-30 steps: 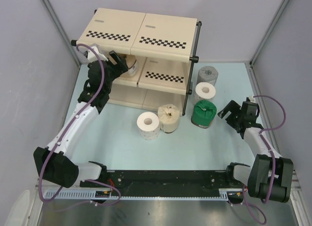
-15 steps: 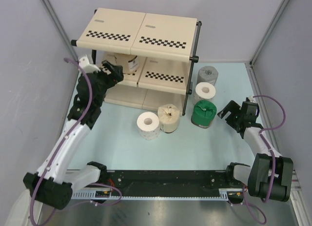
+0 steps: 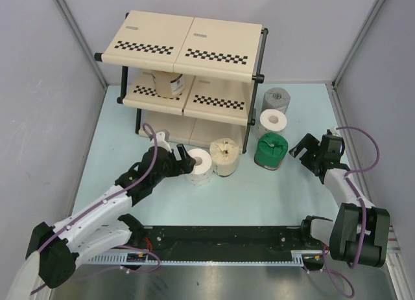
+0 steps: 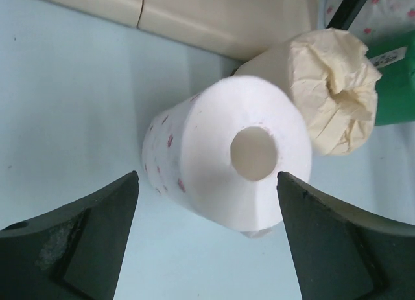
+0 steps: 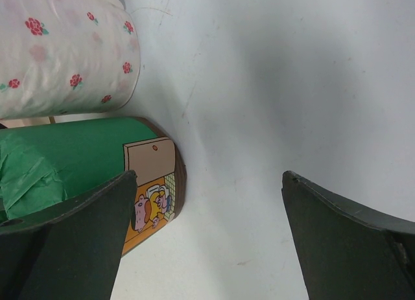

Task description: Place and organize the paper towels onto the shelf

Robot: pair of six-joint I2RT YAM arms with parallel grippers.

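The beige shelf stands at the back; one tan roll sits on its middle tier. On the table stand a white roll, a tan roll, a green-wrapped roll, a second white roll and a grey roll. My left gripper is open and empty, just left of the white roll, which stands between and ahead of its jaws; the tan roll is behind it. My right gripper is open and empty, right of the green roll.
Grey walls and metal frame posts close in the table on three sides. A black rail with the arm bases runs along the near edge. A flowered white roll shows in the right wrist view.
My left arm has drawn back from the shelf's middle tier, leaving the tan roll there, and has come down to the table beside the white roll. The right arm has not moved.
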